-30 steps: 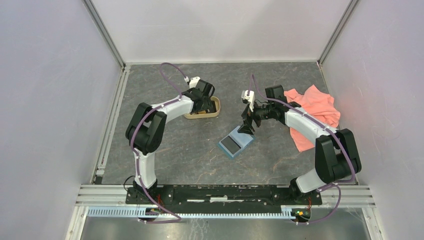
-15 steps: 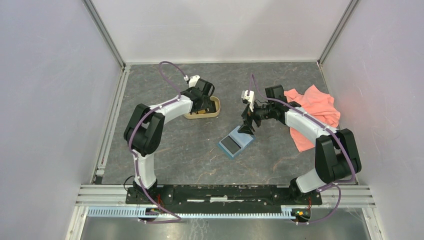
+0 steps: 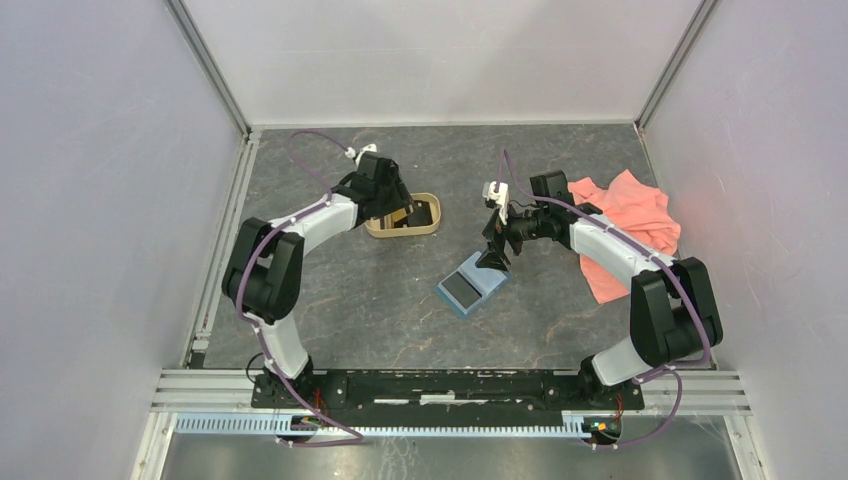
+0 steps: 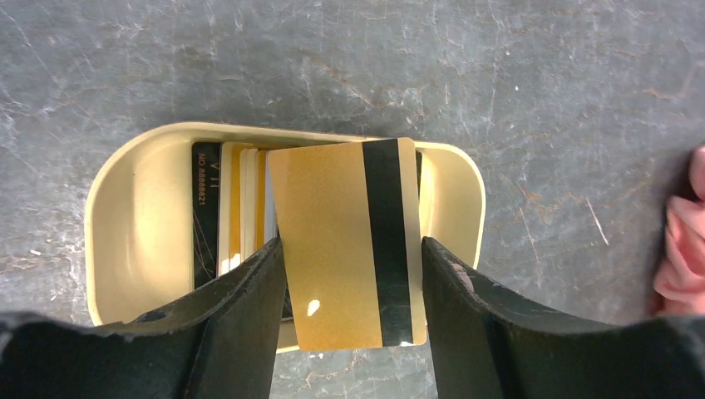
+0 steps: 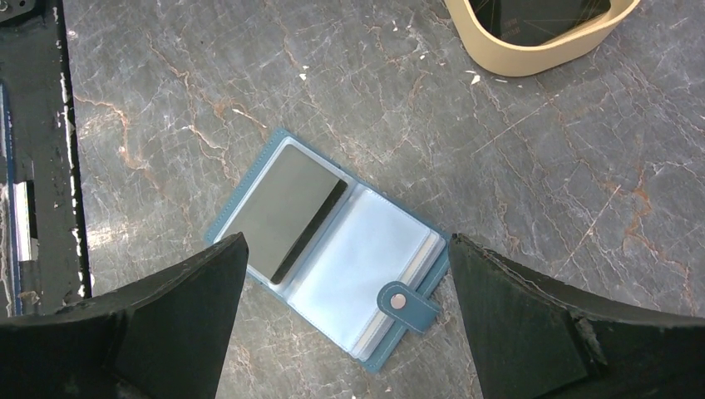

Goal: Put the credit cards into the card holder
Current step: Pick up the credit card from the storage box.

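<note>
My left gripper [image 4: 353,245] is shut on a gold credit card [image 4: 332,241] with a black stripe, gripped by its two long edges just above the tan oval tray [image 4: 133,216]. Several more cards [image 4: 237,208], black and gold, lie overlapping in that tray. The teal card holder [image 5: 366,266] lies open on the table, a dark card [image 5: 287,212] in its left pocket and its snap tab at the right. My right gripper [image 5: 347,241] is open and empty above it. In the top view the left gripper [image 3: 392,208] is over the tray [image 3: 436,215] and the right gripper [image 3: 492,258] is over the holder [image 3: 472,283].
A pink cloth [image 3: 625,225] lies crumpled at the right beside the right arm, and its edge shows in the left wrist view [image 4: 686,241]. The tray's near end shows at the top of the right wrist view [image 5: 540,41]. White walls enclose the marbled grey table.
My left arm has swung left and back, uncovering more of the tray. The right arm and the card holder have not moved.
</note>
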{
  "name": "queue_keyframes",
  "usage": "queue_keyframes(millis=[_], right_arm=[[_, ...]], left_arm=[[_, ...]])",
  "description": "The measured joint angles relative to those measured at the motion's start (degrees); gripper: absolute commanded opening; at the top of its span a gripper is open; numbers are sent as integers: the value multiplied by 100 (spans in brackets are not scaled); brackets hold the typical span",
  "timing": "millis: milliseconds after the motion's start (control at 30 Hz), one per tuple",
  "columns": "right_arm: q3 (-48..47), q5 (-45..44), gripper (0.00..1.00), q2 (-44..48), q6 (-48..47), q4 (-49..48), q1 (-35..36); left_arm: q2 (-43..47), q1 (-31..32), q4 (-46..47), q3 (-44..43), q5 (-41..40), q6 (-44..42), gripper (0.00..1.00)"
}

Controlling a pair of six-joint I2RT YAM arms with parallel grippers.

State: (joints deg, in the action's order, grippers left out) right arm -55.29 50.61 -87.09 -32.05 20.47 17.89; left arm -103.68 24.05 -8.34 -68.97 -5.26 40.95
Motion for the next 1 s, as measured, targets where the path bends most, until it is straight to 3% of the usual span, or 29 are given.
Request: queue_keyframes(millis=[333,567,833,900,1000], right_arm=[[0,184,98,2,7,0,-2],[22,710,98,57,339,-210,-2],[138,1408,98,387,966,-717,-17],[153,1537,98,522,957,-730,-44],[129,1650,98,693,688,-573,-81]], left_arm=[[678,-761,1624,1196,2428,319,43],[848,-1025,3429,1735,4151,1084,41],[837,-979,6708,2586,5681,3005,37],[737,-973,7827,2669,5987,3707,34],[538,-914,8668,2669,6242,4413,33]])
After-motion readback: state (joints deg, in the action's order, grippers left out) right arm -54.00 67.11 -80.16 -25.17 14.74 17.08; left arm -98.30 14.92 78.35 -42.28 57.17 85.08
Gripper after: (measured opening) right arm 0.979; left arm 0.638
